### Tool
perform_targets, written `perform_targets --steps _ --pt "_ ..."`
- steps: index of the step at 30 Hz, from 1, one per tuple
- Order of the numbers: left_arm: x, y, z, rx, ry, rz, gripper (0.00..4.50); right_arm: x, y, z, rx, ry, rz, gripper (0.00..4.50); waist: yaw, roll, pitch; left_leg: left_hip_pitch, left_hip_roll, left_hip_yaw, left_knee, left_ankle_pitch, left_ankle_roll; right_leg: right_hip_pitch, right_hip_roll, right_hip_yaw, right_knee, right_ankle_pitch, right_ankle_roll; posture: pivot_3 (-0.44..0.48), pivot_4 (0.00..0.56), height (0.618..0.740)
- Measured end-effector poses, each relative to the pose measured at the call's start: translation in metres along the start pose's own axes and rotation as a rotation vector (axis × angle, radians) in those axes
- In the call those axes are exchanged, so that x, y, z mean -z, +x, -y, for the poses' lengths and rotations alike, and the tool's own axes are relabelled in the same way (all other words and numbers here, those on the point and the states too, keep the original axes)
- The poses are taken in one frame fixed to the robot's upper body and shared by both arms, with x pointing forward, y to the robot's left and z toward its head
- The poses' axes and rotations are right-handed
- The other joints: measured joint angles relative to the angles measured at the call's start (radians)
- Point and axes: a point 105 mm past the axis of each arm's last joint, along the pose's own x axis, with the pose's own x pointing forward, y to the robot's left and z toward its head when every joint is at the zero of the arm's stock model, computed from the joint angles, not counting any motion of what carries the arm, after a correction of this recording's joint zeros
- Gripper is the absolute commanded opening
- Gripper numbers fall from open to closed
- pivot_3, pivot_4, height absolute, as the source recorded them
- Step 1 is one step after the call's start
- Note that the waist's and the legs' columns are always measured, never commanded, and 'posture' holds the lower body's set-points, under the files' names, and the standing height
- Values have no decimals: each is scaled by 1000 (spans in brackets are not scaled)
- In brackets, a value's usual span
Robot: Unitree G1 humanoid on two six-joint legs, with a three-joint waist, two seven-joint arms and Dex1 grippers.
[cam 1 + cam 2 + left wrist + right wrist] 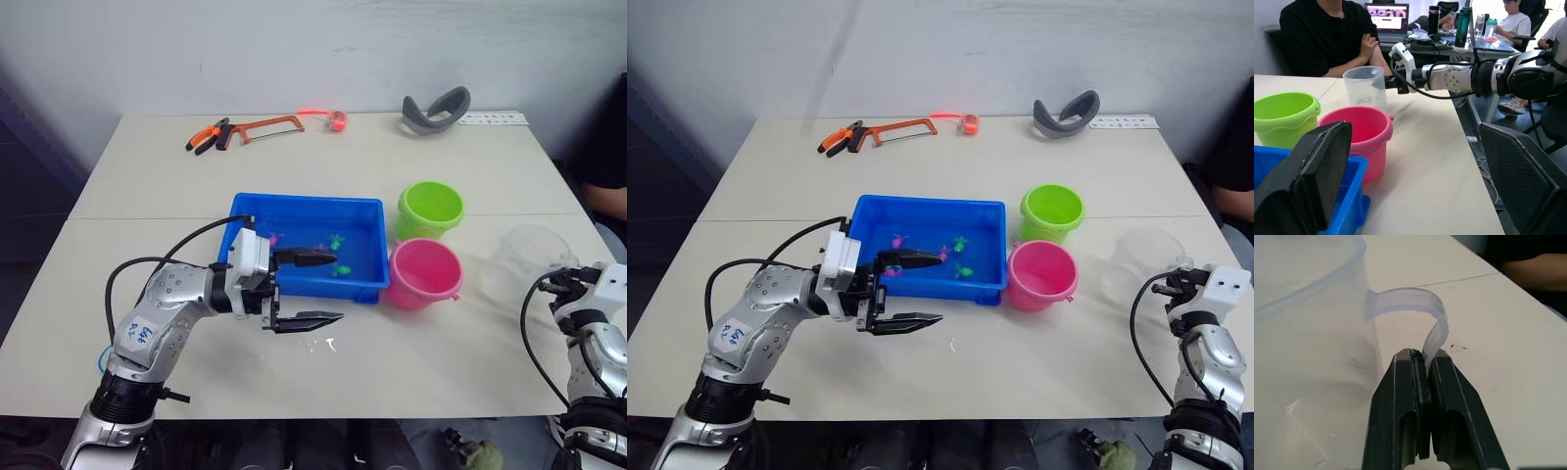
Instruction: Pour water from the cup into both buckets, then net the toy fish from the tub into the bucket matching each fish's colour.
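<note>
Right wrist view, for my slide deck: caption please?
Right gripper pinching the clear cup by its handle above the table.

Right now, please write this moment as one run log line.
right gripper: shut on cup handle | left gripper: open, empty, beside tub | fish in tub | pouring: done

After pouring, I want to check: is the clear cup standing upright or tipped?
Upright. The cup stands on the table with its rim level, and the right gripper pinches its handle.
</note>
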Motion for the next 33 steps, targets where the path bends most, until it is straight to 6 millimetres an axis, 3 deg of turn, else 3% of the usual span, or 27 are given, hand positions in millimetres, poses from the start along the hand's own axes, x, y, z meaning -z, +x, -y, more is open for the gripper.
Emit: perform_targets --steps 2,4,5,6,10,16,19,21,22,27,30,33 --pt "0 1 0 0 -2 0 4500 1 0 1 6 2 4 987 1 0 0 0 0 0 0 0 0 0 0 0 0 0 0 0 150 740" --pt "0 1 0 0 -3 0 4500 2 -2 2 9 -1 2 1908 1 0 0 0 0 0 0 0 0 0 0 0 0 0 0 0 150 740" --pt "1 1 0 0 -3 0 4500 5 -5 5 14 -7 -6 2581 2 0 0 0 0 0 0 0 0 0 0 0 0 0 0 0 150 740" --pt "1 1 0 0 -3 -1 4500 7 -7 6 17 -9 -15 2927 2 0 0 0 0 -1 0 0 0 0 0 0 0 0 0 0 150 740" --pt "3 -3 0 -9 -11 -17 4500 13 -27 17 13 -34 -38 4484 2 0 0 0 0 -1 -1 0 0 0 -1 0 -1 0 0 0 150 740" --pt "13 -19 1 -59 -43 -56 4500 -2 -67 39 19 -62 -31 4484 3 0 0 1 0 -1 -1 -1 0 0 -1 1 -1 0 0 0 150 740" --pt "17 -30 -1 -136 -58 -61 4500 -17 -83 31 -48 -72 2 4484 0 1 0 2 0 0 -2 -1 1 0 -1 2 -2 0 0 0 150 740" --pt "20 -40 -5 -214 -68 -59 4500 -31 -90 14 -130 -83 44 4484 -3 1 0 3 1 0 -3 -2 0 1 -1 2 -1 0 0 0 150 740" --pt "19 -48 -6 -287 -76 -40 4500 -46 -95 -5 -203 -95 88 4484 -2 2 -1 3 1 0 -3 -2 1 1 -1 2 -1 0 0 0 150 740" --pt "25 -74 2 -539 -110 -3 4500 -77 -115 -68 -439 -115 164 4484 3 1 0 3 2 0 -3 -4 0 1 -1 3 -3 0 0 0 150 740" --pt "28 -96 5 -704 -109 -8 4500 -87 -124 -107 -610 -137 193 4484 5 0 0 3 2 0 -3 -6 2 2 -2 3 -4 0 0 0 150 740" --pt "33 -133 8 -913 -96 -29 4500 -90 -127 -144 -772 -166 230 4484 3 -3 -2 5 2 0 -3 -7 2 3 -2 2 -5 0 0 0 150 740"
